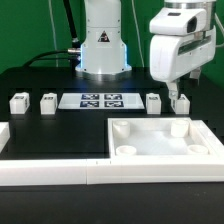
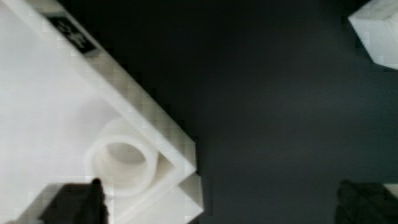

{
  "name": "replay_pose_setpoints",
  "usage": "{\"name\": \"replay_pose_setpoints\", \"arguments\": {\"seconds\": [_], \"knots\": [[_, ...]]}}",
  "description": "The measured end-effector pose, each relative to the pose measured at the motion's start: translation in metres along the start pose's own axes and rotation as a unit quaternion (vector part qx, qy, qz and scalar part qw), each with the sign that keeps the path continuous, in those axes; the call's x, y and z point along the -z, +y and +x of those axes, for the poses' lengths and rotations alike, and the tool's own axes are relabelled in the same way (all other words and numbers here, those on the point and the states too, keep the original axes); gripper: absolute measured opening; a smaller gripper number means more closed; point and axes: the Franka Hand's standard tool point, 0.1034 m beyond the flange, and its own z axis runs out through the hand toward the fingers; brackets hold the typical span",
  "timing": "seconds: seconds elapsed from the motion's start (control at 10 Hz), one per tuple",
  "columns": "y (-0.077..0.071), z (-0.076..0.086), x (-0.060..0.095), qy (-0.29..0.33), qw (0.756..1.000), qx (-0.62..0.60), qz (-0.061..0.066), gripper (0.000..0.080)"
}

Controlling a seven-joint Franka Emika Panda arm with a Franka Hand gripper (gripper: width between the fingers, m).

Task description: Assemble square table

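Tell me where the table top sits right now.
In the exterior view, the table top lies at front right, beside the white rail, just nearer the camera than two leg blocks.

Wrist view gives me just one corner of the table top, rest runs off frame, its tag a smear. Fingertips are dark blurs, clipped. On the exterior view, I can't tell whether the gripper touches the leg block under it; tags there too small to read.
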Motion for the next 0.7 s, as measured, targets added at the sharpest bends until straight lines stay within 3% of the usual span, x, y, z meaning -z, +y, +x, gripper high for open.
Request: {"name": "replay_pose_setpoints", "arguments": {"seconds": [0.3, 0.4, 0.7], "knots": [[-0.004, -0.001, -0.002, -0.002, 0.993, -0.118, 0.007, 0.0649], [-0.015, -0.005, -0.009, -0.02, 0.978, -0.206, 0.018, 0.0649], [-0.043, -0.002, -0.013, -0.048, 0.929, -0.365, 0.022, 0.0649]]}}
